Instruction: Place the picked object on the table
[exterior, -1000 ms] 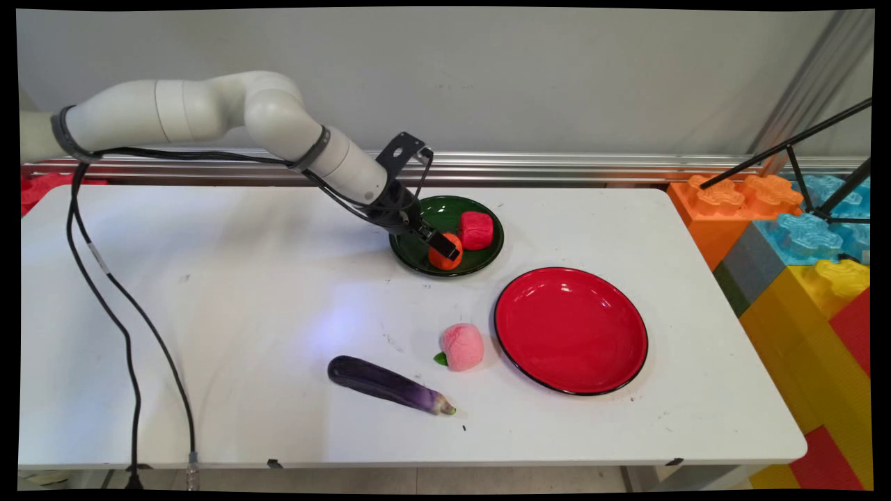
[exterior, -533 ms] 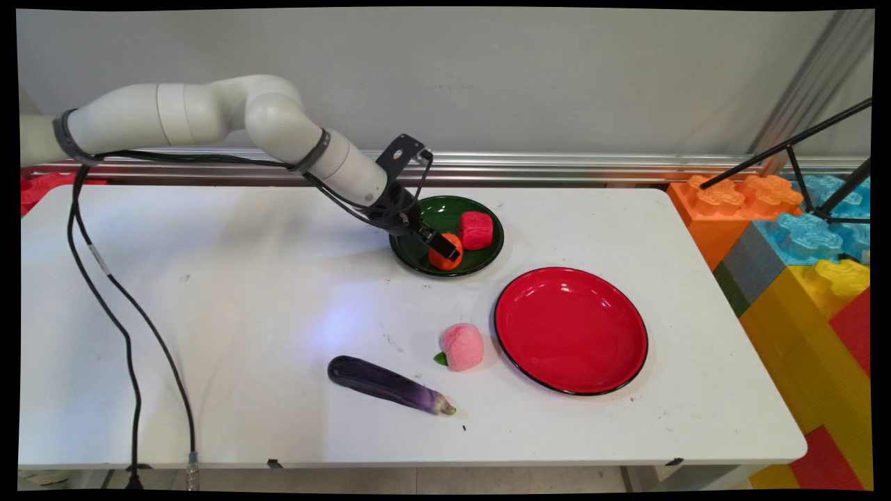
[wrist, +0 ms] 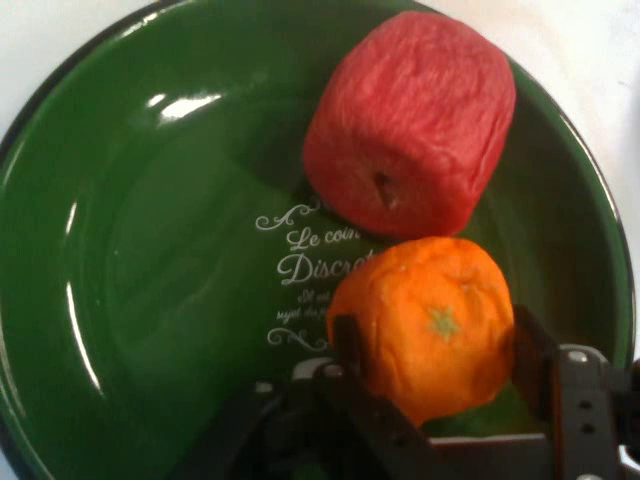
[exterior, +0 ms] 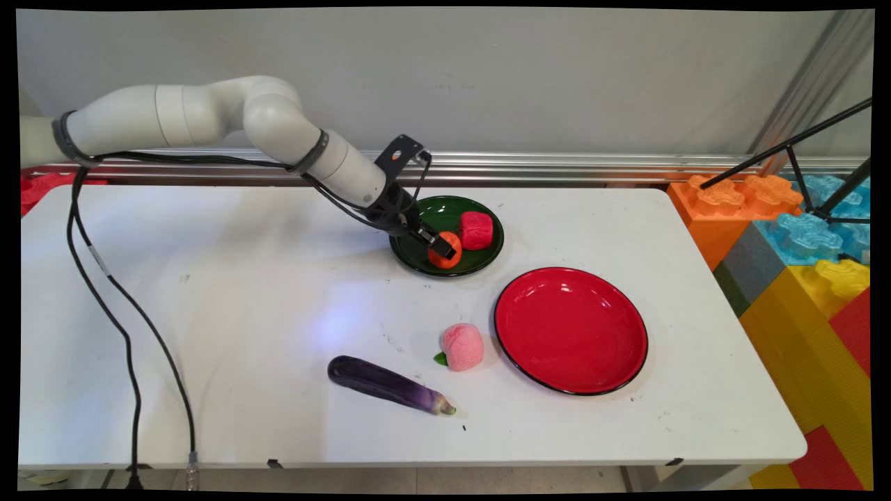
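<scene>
A dark green plate [exterior: 437,211] [wrist: 150,250] stands at the table's far middle. On it are an orange [exterior: 441,261] [wrist: 440,320] and, just behind it, a red apple [exterior: 476,230] [wrist: 410,120]. My gripper [exterior: 445,249] [wrist: 435,335] reaches down from the left into the plate. It is shut on the orange, with one finger pressed against each side of the fruit. The apple touches or nearly touches the orange, beyond the fingertips.
A larger red plate [exterior: 571,330] lies to the right front of the green one. A pink peach [exterior: 461,346] sits at its left rim, and a purple eggplant [exterior: 390,385] lies nearer the front edge. Coloured toy blocks [exterior: 800,243] stand off the table's right end.
The hand has shut, with the orange between the fingers. Nothing else has moved.
</scene>
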Motion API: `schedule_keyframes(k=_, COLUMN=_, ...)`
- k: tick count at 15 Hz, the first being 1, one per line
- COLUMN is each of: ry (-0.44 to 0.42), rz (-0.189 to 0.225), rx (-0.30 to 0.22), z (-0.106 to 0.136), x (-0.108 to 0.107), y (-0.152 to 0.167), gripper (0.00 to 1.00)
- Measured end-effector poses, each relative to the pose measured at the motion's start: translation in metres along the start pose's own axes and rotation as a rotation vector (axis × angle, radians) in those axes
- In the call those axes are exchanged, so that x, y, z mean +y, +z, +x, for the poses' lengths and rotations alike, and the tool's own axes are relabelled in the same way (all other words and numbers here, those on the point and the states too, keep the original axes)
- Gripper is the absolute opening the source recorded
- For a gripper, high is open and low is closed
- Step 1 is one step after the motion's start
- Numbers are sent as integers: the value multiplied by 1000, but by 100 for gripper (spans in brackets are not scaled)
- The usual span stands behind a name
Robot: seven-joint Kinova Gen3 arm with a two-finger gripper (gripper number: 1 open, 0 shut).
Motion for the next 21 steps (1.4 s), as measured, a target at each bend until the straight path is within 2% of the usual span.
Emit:
schedule_keyframes(k=12, ry=20, rz=-7, rx=-1, z=-1, x=-1, y=-11, gripper=0)
schedule_keyframes(k=21, ry=72, rz=7, rx=28, z=22, x=5, y=-59, gripper=0)
